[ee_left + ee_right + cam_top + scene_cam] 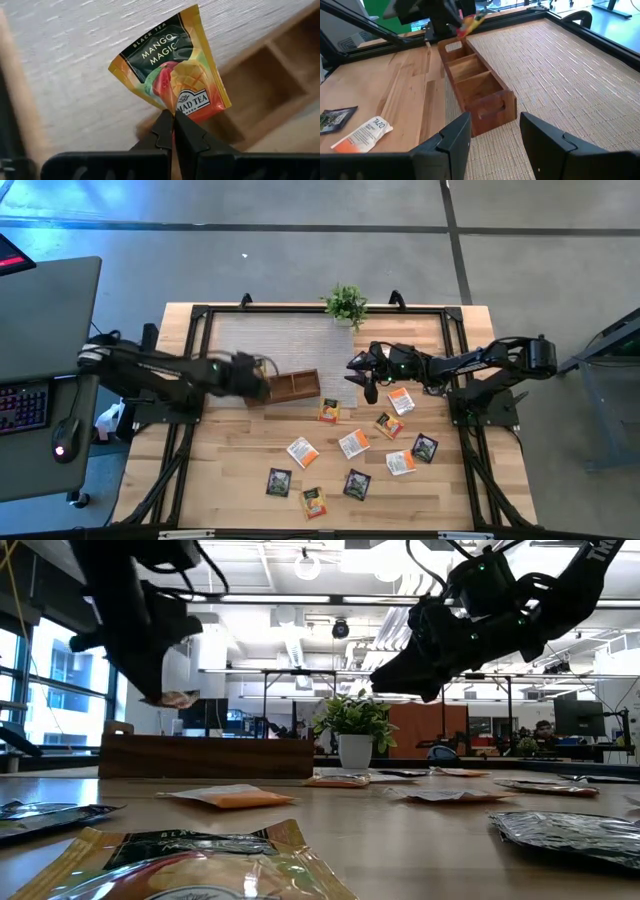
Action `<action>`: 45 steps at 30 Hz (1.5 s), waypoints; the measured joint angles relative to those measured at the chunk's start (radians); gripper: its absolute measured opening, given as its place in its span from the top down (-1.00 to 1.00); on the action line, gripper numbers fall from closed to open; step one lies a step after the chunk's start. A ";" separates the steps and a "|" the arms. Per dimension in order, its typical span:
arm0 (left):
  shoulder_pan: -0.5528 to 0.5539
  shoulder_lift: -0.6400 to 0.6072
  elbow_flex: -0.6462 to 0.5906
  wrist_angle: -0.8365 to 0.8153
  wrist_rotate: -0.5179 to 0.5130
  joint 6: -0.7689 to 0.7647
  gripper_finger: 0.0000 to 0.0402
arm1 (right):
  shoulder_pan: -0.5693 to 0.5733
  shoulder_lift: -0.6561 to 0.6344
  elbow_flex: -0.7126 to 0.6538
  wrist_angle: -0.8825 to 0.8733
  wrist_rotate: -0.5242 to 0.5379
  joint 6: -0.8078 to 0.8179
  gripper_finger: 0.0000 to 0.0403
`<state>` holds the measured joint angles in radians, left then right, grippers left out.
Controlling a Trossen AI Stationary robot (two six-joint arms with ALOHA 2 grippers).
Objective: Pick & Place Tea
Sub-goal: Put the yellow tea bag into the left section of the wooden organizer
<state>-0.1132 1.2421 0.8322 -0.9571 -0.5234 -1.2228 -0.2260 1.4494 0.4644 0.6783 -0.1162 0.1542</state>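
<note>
Right now the left gripper has its jaws pinched tight on one tea packet, a bright one with mango pictures on it. It holds the packet up in the air, just above the left end of the wooden tray. The tray sits on a pale mat near the back of the table. So this looks like the drop-off step: the packet is picked up and needs to go into the tray. Next, the arm should line the packet up over a slot, go down a little, and let go. The slot at that end still seems to be empty. The right gripper waits above the table near the other end of the tray, with its jaws partly open and nothing in them. Many more tea packets lie flat on the bare wood at the front, well apart from the tray. A small potted plant stands at the back edge.
</note>
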 joint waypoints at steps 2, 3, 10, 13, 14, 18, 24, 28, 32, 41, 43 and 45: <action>-0.065 0.052 -0.015 0.012 -0.054 -0.098 1.00 | 0.000 0.000 0.000 0.000 0.000 0.001 0.17; -0.090 0.076 -0.018 0.007 -0.067 -0.140 1.00 | 0.000 0.000 0.000 0.000 0.000 0.001 0.17; -0.137 0.256 -0.016 -0.008 -0.097 -0.285 1.00 | 0.000 0.000 0.000 0.000 0.000 0.004 0.17; -0.136 0.291 -0.015 -0.020 -0.097 -0.304 1.00 | 0.000 0.000 0.000 0.000 0.000 0.005 0.17; -0.136 0.300 -0.013 -0.021 -0.101 -0.301 1.00 | 0.000 0.000 0.000 0.000 0.000 0.005 0.17; -0.137 0.319 -0.004 -0.028 -0.105 -0.297 1.00 | 0.000 0.000 -0.001 0.002 0.000 0.005 0.17; -0.136 0.321 0.014 -0.014 -0.077 -0.270 1.00 | 0.000 0.000 -0.001 0.003 -0.001 0.004 0.17; -0.136 0.321 0.015 -0.008 -0.057 -0.268 0.92 | 0.000 0.000 -0.001 0.004 -0.007 0.004 0.17; -0.136 0.321 0.015 -0.006 -0.053 -0.268 0.72 | 0.000 0.000 -0.001 0.004 -0.008 0.004 0.17; -0.136 0.321 0.041 -0.039 -0.037 -0.308 0.51 | 0.008 0.000 -0.001 -0.028 -0.009 0.018 0.17; -0.136 0.321 0.084 -0.084 -0.038 -0.301 0.52 | 0.014 0.000 -0.001 -0.052 0.010 -0.001 0.17; -0.136 0.321 0.137 -0.154 -0.041 -0.291 0.54 | 0.019 0.000 -0.001 -0.072 0.056 -0.028 0.17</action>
<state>-0.2492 1.5631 0.9688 -1.1112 -0.5644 -1.5142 -0.2074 1.4494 0.4637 0.6060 -0.0603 0.1263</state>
